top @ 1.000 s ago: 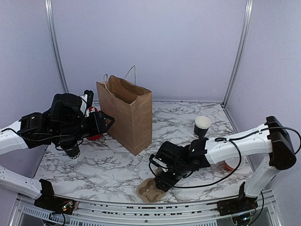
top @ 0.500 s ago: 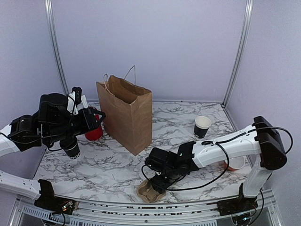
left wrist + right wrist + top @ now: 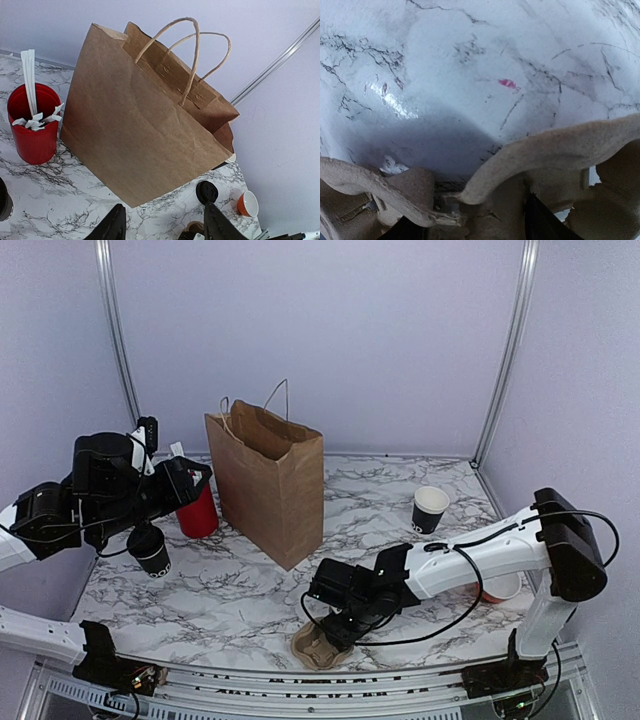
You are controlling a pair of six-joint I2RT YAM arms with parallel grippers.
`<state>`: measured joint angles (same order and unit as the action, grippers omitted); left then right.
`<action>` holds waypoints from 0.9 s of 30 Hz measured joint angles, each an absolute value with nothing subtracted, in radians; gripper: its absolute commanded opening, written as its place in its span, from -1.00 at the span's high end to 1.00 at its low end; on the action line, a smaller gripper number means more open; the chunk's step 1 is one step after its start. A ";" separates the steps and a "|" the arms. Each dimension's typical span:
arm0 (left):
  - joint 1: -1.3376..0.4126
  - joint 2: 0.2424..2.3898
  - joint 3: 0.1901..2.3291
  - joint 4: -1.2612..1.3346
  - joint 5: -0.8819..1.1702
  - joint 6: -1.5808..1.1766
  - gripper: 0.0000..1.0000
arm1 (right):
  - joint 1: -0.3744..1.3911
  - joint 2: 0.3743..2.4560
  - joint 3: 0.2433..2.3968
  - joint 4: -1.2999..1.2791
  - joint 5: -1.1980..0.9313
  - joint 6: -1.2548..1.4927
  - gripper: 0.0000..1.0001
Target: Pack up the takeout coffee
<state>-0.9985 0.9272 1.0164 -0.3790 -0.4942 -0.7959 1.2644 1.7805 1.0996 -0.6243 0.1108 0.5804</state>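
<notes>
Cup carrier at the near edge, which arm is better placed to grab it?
Right. The right gripper is down on the carrier, jaws astride one of its walls. The left gripper is open, raised far off by the red cup, facing the bag.

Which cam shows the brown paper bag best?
Left wrist. The paper bag fills the frame, upright, with both twisted handles and the open top clear. Top external shows the whole bag too, but smaller, standing on the marble tabletop. Right wrist shows none of it, only tabletop and the pulp cup carrier.
</notes>
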 measured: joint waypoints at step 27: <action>-0.796 1.176 1.402 -0.453 -0.294 -0.759 -0.20 | 1.207 1.573 1.063 -0.512 0.141 0.649 0.10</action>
<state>-0.7959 1.1759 1.4017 -0.4534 -0.2939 -0.7589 1.2072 1.5734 1.0630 -0.5121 0.1413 0.6491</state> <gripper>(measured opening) 0.605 0.459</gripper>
